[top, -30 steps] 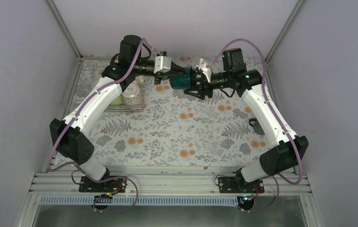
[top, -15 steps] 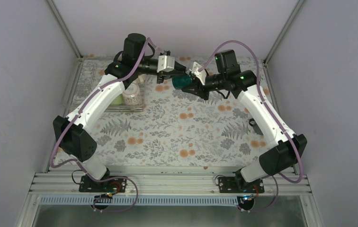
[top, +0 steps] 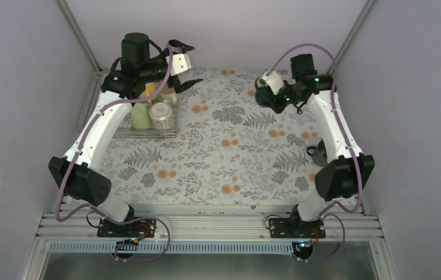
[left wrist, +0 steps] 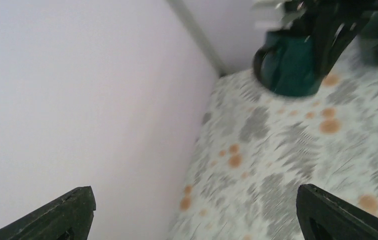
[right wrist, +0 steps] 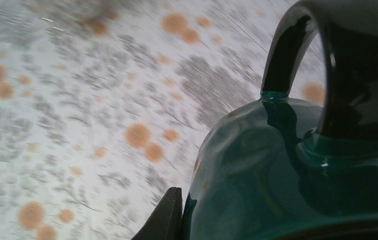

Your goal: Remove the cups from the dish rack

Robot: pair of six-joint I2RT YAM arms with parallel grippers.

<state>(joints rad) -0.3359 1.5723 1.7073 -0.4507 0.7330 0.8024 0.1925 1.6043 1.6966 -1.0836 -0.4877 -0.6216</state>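
Found the right tool (top: 266, 93) in the upper right of the top view, lifted over the flowered bench (top: 218, 169) and pinching the dark green mug (left wrist: 289, 65). Saw that grip up close from the right wrist: one black finger (right wrist: 163, 217) low on the outside of the mug, and the shiny green wall and the handle (right wrist: 289, 55) filling the right of the frame. Could not make out the other side of the grip, too dark and too close. Could tell from the pictures that the mug was clear of the bench. Found the same mug at the top right of the left wrist view, handle toward the left of the frame, gripped from above by black fingers. Found the left tool (top: 186, 65) at the upper left of the top view, raised high, spread wide and holding nothing. Saw its two dark fingertips (left wrist: 72, 212) far apart in the lower corners of the left wrist view, with only pale wall (left wrist: 77, 100) and flowered bench between them. Found the dish rack (top: 148, 134) flat on the bench at the left of the top view, under the left arm. Counted four mugs in it for sure: a yellow mug (top: 149, 91) and a pale beige mug at the back, then a pale green mug (top: 140, 116) and a patterned mug (top: 163, 117) side by side at the front. Saw the dark green mug well apart from the rack, across the frame.
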